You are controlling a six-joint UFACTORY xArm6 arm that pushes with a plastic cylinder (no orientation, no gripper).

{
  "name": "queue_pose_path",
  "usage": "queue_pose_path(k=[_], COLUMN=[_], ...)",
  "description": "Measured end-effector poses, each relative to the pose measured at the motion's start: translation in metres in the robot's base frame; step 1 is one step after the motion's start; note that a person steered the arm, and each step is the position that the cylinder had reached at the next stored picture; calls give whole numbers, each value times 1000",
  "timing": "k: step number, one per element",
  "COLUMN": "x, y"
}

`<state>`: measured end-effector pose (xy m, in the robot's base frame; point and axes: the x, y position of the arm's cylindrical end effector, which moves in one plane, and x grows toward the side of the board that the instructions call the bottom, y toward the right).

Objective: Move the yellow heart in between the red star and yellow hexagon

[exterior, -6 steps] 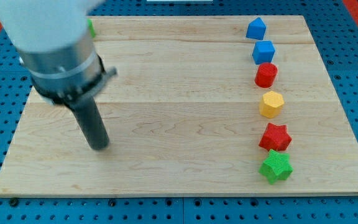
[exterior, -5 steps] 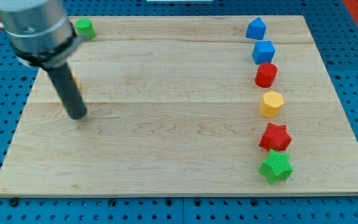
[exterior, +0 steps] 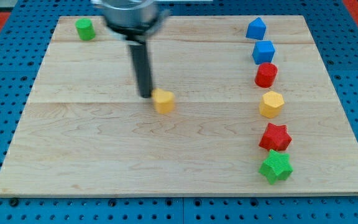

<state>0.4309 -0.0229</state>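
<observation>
The yellow heart (exterior: 163,100) lies near the middle of the wooden board (exterior: 104,162). My tip (exterior: 146,95) stands just to its left, touching or almost touching it. The yellow hexagon (exterior: 271,104) sits at the view's right, with the red star (exterior: 275,137) just below it. A small gap separates those two. The heart is well to the left of them.
On the right, a column runs from top to bottom: two blue blocks (exterior: 256,28) (exterior: 263,51), a red block (exterior: 266,74), then the hexagon, the star and a green star (exterior: 275,166). A green block (exterior: 84,28) sits at the top left.
My tip has swept from the board's left side to the right, and the yellow heart has moved with it to near the board's middle.
</observation>
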Motion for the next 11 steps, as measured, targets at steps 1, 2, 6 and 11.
queue_pose_path(k=[1,2,6,11], x=[21,27,63,75], y=[43,-7,78,144])
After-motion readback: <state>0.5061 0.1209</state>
